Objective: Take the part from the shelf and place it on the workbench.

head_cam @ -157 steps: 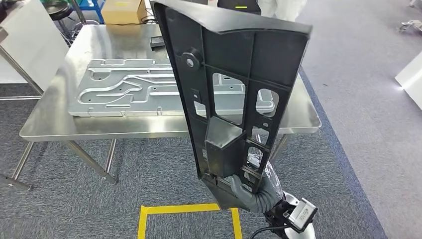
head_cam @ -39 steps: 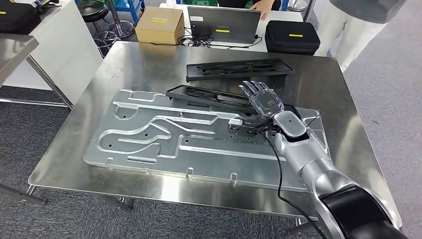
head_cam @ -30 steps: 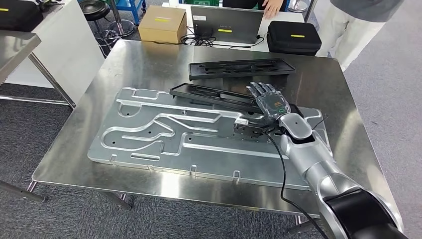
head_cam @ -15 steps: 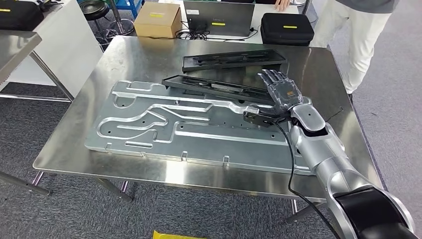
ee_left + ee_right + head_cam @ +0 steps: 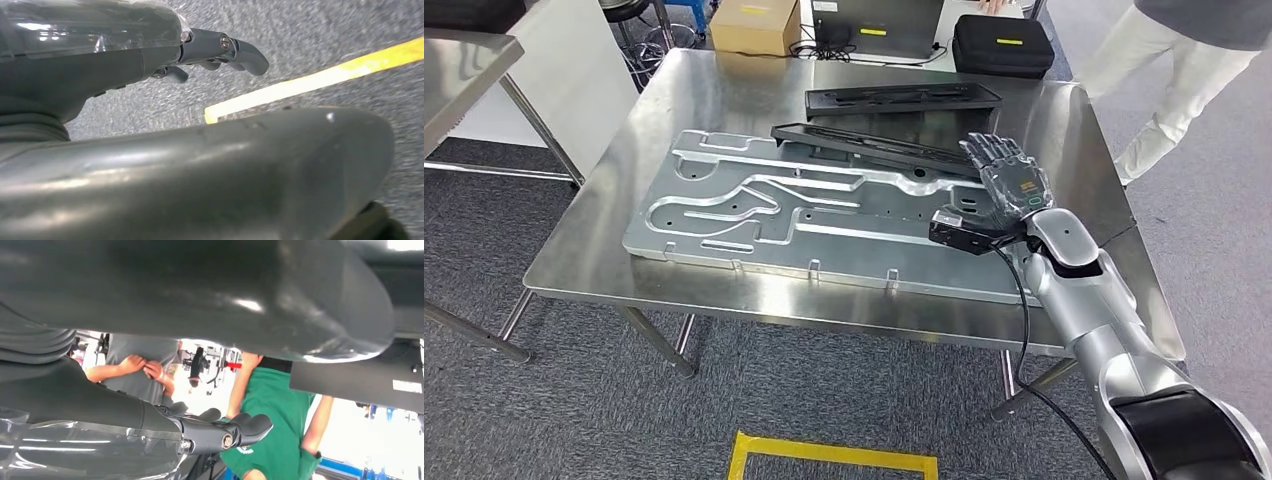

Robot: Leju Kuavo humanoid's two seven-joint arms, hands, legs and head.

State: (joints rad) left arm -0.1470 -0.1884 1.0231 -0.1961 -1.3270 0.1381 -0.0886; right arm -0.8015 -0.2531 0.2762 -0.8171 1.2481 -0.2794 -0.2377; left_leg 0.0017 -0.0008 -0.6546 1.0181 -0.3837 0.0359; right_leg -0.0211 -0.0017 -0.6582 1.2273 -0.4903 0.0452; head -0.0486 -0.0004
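A long black plastic part lies on the steel workbench, its near edge leaning on a large aluminium plate. A second black part lies flat behind it. My right hand hovers just past the right end of the leaning part with its fingers spread, and it holds nothing. Its dark fingers also appear in the right wrist view, bare. My left hand hangs over grey carpet, its fingers loosely extended and nothing in it.
A person in white trousers stands at the table's far right corner. A cardboard box, a laptop and a black case sit behind the bench. Yellow floor tape lies near my feet, and another steel table stands at the left.
Five seconds ago my right hand held the black part upright; now the part lies on the bench. Over the last second the view has pulled back and my hand has drawn away from it.
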